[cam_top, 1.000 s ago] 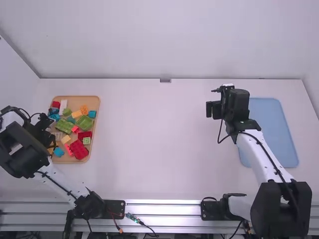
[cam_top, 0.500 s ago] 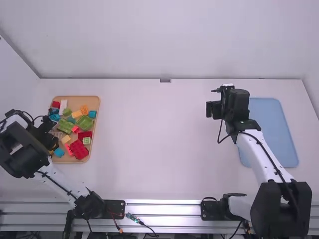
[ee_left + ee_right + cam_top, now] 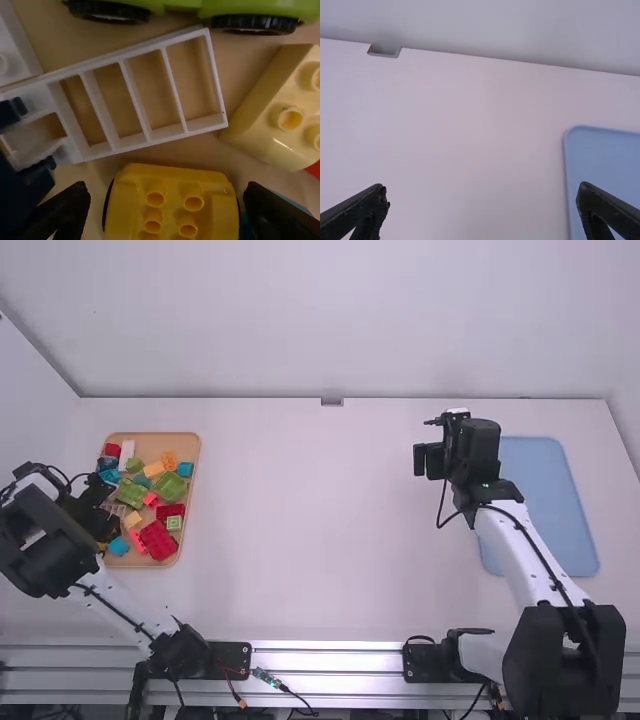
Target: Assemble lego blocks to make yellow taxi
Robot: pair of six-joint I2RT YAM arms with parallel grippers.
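Just below the left gripper (image 3: 110, 530), between its two widely parted fingers, a yellow four-studded wheeled Duplo car base (image 3: 172, 200) is seen in the tan tray (image 3: 148, 438). Nothing is gripped there; whether the base is touched by either fingertip cannot be told. Near one finger, a teal block (image 3: 301, 204) is partly covered; near the other, a dark blue piece (image 3: 20, 175) is seen at the end of a white ladder-like frame (image 3: 125, 95). Just beside the yellow base, that frame is laid flat. Farther from the fingers, past the frame, a green wheeled car base (image 3: 180, 6) is seen, and a pale yellow studded block (image 3: 280, 115) is placed off the frame's other end, with a red piece (image 3: 315, 170) next to it. Well apart from all this, the right gripper (image 3: 420, 460) is held above the white table (image 3: 310, 530), its fingers spread wide and nothing held. Just to the right of that gripper, a blue tray (image 3: 565, 530) is set on the table.
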